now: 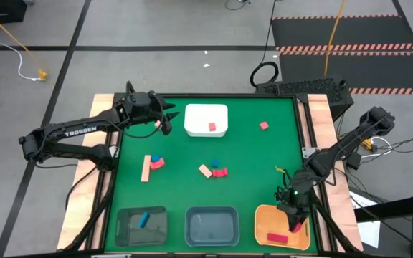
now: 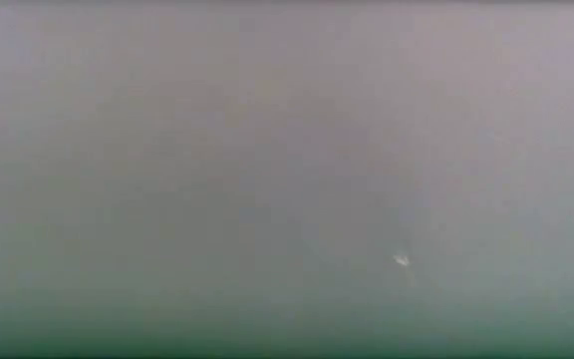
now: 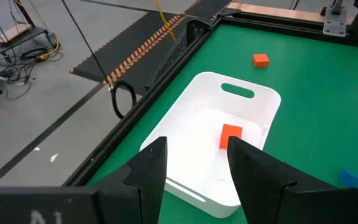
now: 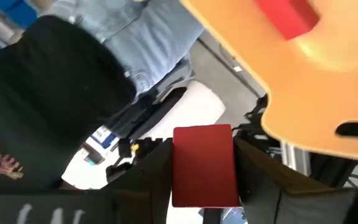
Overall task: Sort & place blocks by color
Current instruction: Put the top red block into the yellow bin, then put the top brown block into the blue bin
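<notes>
My right hand (image 1: 293,223) hangs over the orange tray (image 1: 265,216), fingers clamped on a red block (image 4: 204,163); a second red block (image 1: 276,237) lies inside that tray. My left hand (image 1: 165,120) waits beside the white tray (image 1: 206,110), fingers parted and empty, with one red block (image 3: 230,135) in that tray. Further red, blue and tan blocks (image 1: 214,170) lie scattered on the green surface (image 1: 264,165) between the white and orange trays.
</notes>
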Action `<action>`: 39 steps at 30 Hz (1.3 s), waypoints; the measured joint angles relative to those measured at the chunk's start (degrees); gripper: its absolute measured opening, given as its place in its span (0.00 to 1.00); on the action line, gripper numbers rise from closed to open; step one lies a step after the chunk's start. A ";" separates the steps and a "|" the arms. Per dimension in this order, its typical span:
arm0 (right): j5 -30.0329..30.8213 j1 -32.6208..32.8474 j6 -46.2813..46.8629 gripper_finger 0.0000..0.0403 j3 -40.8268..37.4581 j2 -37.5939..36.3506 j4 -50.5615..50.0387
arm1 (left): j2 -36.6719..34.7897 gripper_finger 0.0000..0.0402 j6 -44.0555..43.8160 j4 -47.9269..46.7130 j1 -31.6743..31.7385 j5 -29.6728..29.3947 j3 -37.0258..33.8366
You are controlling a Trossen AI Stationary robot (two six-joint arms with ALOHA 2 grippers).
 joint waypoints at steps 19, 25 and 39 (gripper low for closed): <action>6.06 -0.02 7.11 0.33 -0.02 12.11 -0.09 | -0.02 0.42 1.97 0.00 0.00 -0.02 0.00; 6.07 -0.02 9.95 0.34 -0.02 12.09 0.71 | -0.01 0.42 1.92 -0.50 0.00 -0.02 0.00; 6.29 -0.02 9.40 0.51 -0.02 12.11 0.63 | -0.02 0.42 2.56 -3.72 0.00 -0.07 0.00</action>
